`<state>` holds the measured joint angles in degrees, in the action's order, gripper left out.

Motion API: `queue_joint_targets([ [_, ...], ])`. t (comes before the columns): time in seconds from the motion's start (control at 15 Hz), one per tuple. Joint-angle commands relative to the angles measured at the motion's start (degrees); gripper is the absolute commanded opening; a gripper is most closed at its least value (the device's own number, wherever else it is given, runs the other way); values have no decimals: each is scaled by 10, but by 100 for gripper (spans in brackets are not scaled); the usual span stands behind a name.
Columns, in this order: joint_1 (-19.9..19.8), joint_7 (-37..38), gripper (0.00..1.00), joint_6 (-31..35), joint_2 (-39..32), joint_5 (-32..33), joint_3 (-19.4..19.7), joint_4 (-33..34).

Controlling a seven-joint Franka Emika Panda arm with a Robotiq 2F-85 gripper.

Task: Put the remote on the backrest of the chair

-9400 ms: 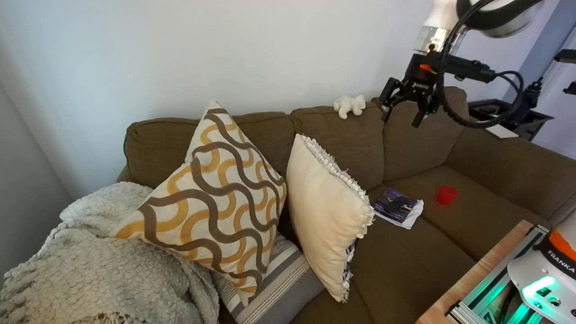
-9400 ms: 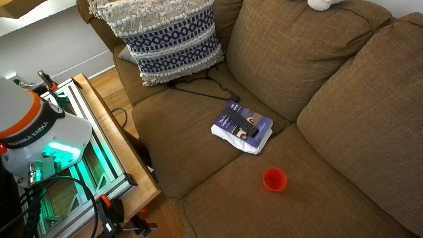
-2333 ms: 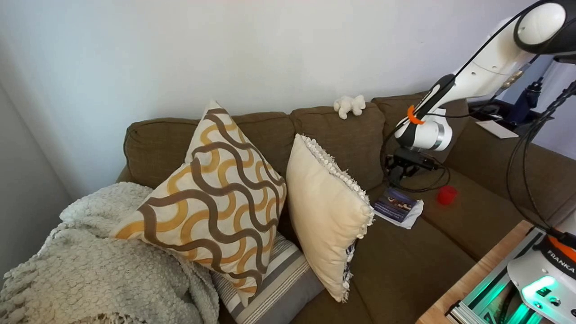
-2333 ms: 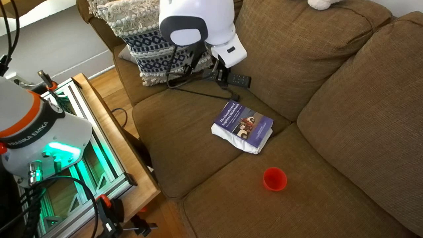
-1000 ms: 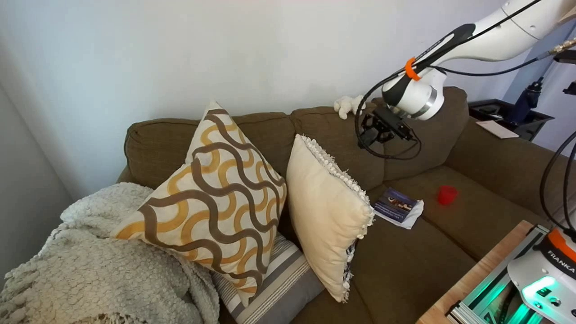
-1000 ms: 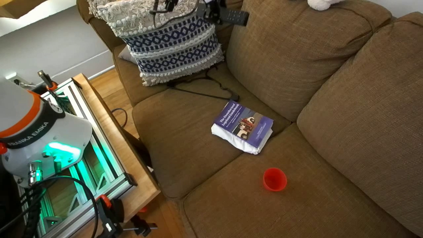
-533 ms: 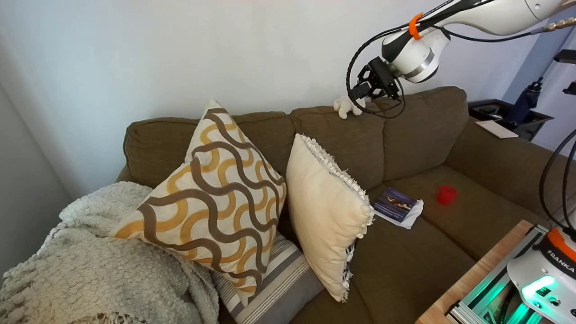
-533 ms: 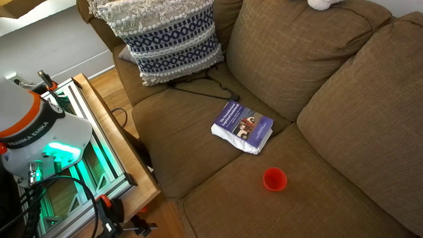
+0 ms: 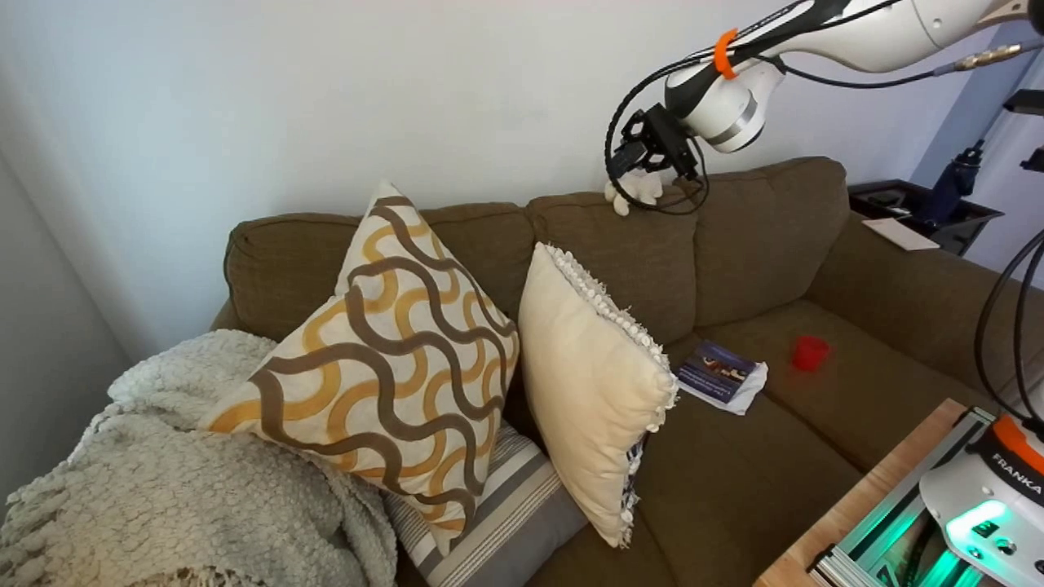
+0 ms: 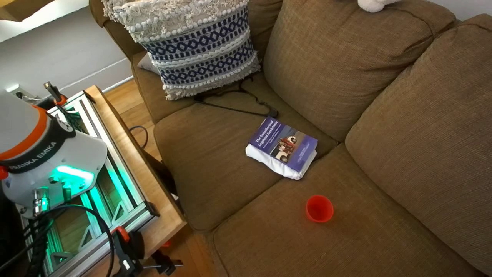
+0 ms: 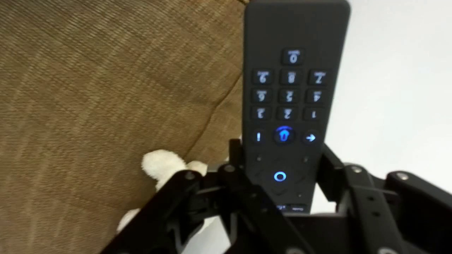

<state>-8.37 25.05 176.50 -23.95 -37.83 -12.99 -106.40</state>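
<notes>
On the sofa (image 10: 215,161), a red cup (image 10: 319,209) stands mouth-up, its inside shaded. Above the sofa, the arm (image 9: 864,41) reaches out with wrist (image 9: 722,114) bent — the pincer (image 11: 282,158) gripping a black remote control (image 11: 296,31) by both long edges, near the top of the sofa's coarse-woven backrest (image 9: 636,261), where a fuzzy white plush toy (image 9: 650,187) sits.
</notes>
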Motion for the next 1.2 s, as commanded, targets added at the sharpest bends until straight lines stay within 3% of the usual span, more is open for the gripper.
queue_joint_targets([
  [0.0,119,54,26,-21,-93,126,114,123],
  [0.13,155,96,26,-54,-142,168,171,196],
  [0.27,157,130,26,-91,-182,171,188,261],
  [0.4,138,154,26,-152,-212,154,181,326],
  [0.47,144,128,26,-100,-171,161,171,244],
  [0.53,140,130,51,-109,-181,161,171,263],
  [0.6,138,129,51,-109,-182,161,171,262],
  [0.67,139,129,26,-109,-182,161,170,261],
  [0.87,155,199,26,-185,-230,179,214,312],
  [1.13,138,276,26,-270,-310,203,230,422],
])
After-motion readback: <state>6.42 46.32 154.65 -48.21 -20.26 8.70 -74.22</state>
